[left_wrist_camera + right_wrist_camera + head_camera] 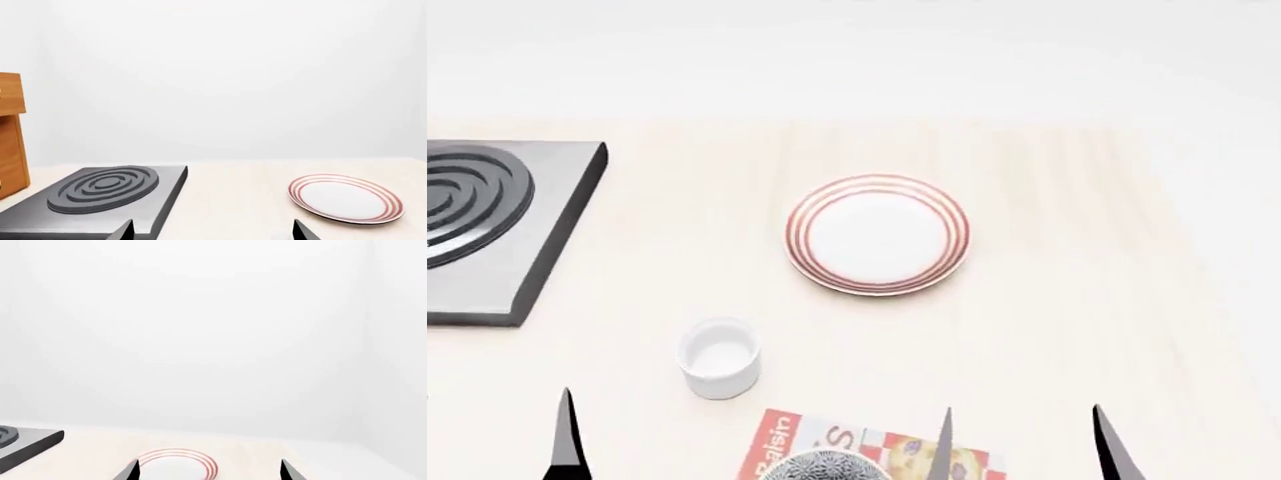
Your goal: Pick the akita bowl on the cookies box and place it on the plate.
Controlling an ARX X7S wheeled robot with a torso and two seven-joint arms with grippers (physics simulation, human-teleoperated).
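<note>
The akita bowl [822, 468] shows only as a speckled rim at the head view's lower edge, resting on the red and white cookies box [888, 452]. The plate [878, 235], white with red rings, lies further out near the table's middle; it also appears as the plate [345, 198] and the plate [177, 466] in the wrist views. My right gripper [1028, 450] hangs open just right of the box, with nothing between its fingers [287, 471]. My left gripper [213, 232] is open too and holds nothing; one of its fingertips [565, 435] shows at the lower left.
A small plain white cup [719, 357] stands between the box and the stove. A grey stove burner [481, 225] fills the left side. A wooden cabinet [10, 135] stands to the left of the burner [103, 192].
</note>
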